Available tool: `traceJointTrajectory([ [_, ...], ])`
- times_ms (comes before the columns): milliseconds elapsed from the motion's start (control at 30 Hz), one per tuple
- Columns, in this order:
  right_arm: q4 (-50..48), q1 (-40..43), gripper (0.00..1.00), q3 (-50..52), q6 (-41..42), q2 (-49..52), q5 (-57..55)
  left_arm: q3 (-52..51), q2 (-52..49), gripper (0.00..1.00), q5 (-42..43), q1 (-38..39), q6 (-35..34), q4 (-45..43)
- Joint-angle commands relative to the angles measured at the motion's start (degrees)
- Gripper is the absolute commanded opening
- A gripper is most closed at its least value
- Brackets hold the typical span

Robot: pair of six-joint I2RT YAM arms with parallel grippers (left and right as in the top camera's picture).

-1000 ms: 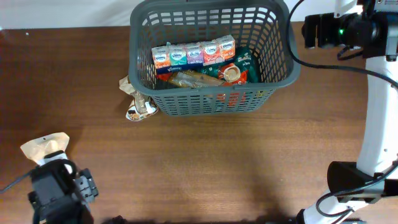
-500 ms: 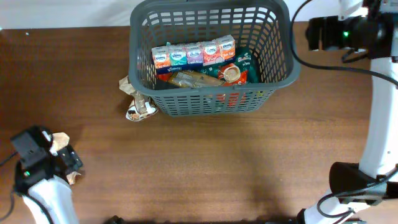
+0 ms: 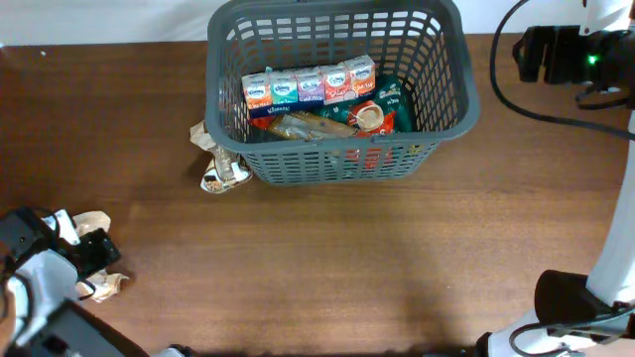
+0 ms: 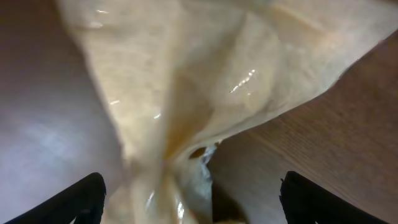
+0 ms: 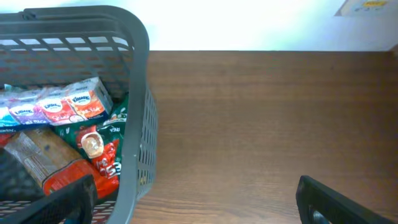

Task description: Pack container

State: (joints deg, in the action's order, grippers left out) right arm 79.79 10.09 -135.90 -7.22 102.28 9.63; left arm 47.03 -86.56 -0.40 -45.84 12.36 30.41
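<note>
The left gripper (image 4: 193,202), released and astride a crumpled cream plastic pouch (image 4: 186,81) well left of the dark grey lattice basket (image 3: 298,165), is being lowered.

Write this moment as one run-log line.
left gripper: open over pouch | right gripper: open, empty, beside basket | basket: partly packed

One basket (image 3: 466,104), five cartons (image 3: 311,87), perhaps two pouches (image 3: 220,171).
</note>
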Motion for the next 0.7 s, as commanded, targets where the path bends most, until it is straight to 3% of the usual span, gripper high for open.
traceJointTrajectory([
  [0, 0.1, 0.2, 0.99, -0.3, 0.6, -1.2, 1.2, -0.2, -5.0, 0.81, 2.6, -0.9, 4.1, -1.8],
  [200, 0.1, 0.2, 0.99, -0.3, 0.6, -1.8, 1.1, -0.2, -11.5, 0.7, 2.6, -1.5, 4.3, -4.2],
  [233, 0.2, 0.2, 0.99, -0.3, 0.6, -1.9, 0.8, -0.2, -12.2, 0.56, 2.5, -1.5, 4.3, -5.2],
  [300, 0.3, 0.2, 0.99, -0.3, 0.6, -2.2, 0.6, -0.2, -12.4, 0.37, 2.3, -1.5, 4.3, -6.3],
  [367, 0.3, 0.2, 0.99, -0.3, 0.6, -2.4, 0.3, -0.2, -12.4, 0.02, 2.8, -1.5, 5.4, -7.6],
  [467, 0.3, 0.2, 0.99, -0.3, 0.6, -2.4, 0.3, 0.3, -12.4, 0.01, 5.5, -1.4, 5.4, -9.0],
  [667, 0.3, 0.0, 0.99, -0.3, 0.7, -2.4, 0.5, 8.5, -12.4, 0.01, 22.4, 0.8, 5.3, -13.9],
])
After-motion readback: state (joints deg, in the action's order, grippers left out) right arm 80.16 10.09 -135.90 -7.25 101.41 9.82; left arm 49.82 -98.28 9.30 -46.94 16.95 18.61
